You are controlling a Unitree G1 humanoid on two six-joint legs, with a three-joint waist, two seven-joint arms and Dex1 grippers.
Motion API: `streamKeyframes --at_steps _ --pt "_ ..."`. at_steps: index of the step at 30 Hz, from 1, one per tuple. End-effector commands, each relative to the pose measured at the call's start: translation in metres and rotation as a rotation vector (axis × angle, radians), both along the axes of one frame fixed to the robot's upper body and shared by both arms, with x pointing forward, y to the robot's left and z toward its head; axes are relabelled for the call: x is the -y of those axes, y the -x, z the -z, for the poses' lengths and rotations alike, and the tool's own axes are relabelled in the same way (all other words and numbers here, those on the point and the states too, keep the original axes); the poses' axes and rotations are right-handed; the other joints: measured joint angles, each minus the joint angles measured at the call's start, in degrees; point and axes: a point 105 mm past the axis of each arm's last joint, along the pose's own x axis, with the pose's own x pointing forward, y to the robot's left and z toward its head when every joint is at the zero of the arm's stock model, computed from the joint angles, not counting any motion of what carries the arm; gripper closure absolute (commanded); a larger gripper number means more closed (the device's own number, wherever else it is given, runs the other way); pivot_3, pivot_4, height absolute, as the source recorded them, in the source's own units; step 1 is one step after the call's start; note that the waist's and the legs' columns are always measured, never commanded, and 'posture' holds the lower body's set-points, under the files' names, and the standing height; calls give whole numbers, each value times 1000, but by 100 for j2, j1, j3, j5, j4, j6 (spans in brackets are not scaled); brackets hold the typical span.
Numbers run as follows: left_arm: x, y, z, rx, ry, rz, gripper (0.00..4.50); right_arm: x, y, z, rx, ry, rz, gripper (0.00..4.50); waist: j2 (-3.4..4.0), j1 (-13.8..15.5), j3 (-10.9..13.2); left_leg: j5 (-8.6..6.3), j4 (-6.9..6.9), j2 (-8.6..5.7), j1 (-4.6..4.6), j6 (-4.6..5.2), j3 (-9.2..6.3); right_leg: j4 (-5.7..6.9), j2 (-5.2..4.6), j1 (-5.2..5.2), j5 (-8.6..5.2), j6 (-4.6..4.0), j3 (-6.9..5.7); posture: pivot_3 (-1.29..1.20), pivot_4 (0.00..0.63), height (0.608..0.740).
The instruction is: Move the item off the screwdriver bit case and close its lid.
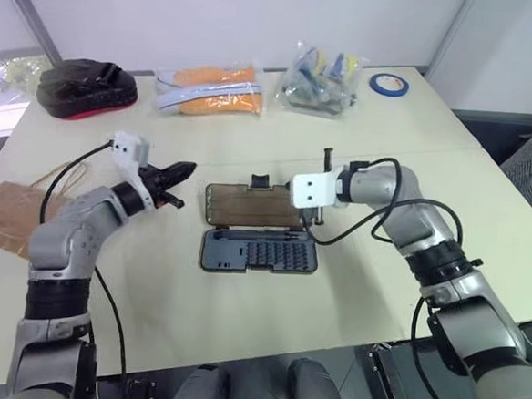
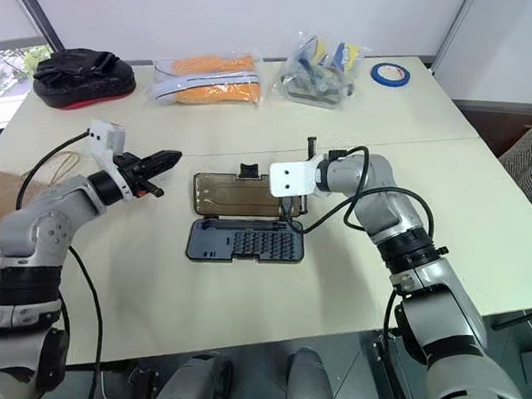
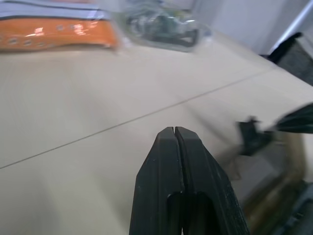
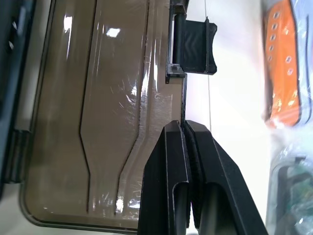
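The screwdriver bit case [image 1: 259,251] lies open on the surface [image 1: 351,288], long side going left to right. Its lid [image 1: 252,207] lies flat on the far side of the case. The paper bag [image 1: 5,216] is off the case, far to the case's left. The right fingers [image 4: 185,128] are pressed together on the lid's far long edge, beside the latch tab [image 4: 195,45], so the right arm is nearer. The left fingers [image 1: 184,170] are shut, hold nothing, and hang left of the lid
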Motion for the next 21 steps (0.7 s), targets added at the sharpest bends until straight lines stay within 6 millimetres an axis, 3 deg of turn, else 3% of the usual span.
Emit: streamKeyframes --at_steps 1,4,8,13,18,21 --pt "-7 -12 4 15 -67 -26 4500 -8 6 -17 58 -28 -31 4492 0 4 0 0 0 0 0 0 0 0 0 0 0 0 0 0 150 740" --pt "2 -20 27 -25 -122 12 4500 -8 6 -20 71 -31 -29 4492 0 12 0 0 1 -2 0 0 0 -1 0 1 0 0 -1 0 150 740" --pt "34 -23 49 -62 -152 148 4500 -9 8 -22 73 -34 -28 4492 -2 10 1 0 1 -5 -3 0 3 -2 -1 1 0 0 -4 0 150 740" --pt "63 -25 51 -46 -164 257 4500 -8 11 -23 67 -35 -24 4492 -3 0 2 0 3 -4 -6 0 4 -1 -1 0 0 0 -8 0 150 740" --pt "67 -23 50 -46 -156 292 4500 -5 13 -21 45 -30 -9 4492 -3 -7 2 0 2 -3 -5 0 4 1 -1 -1 0 0 -8 0 150 740" --pt "66 -22 51 -47 -160 297 4500 -3 15 -22 25 -37 6 3532 -3 -2 2 0 3 -3 -5 0 3 1 -1 -1 0 0 -8 0 150 740"
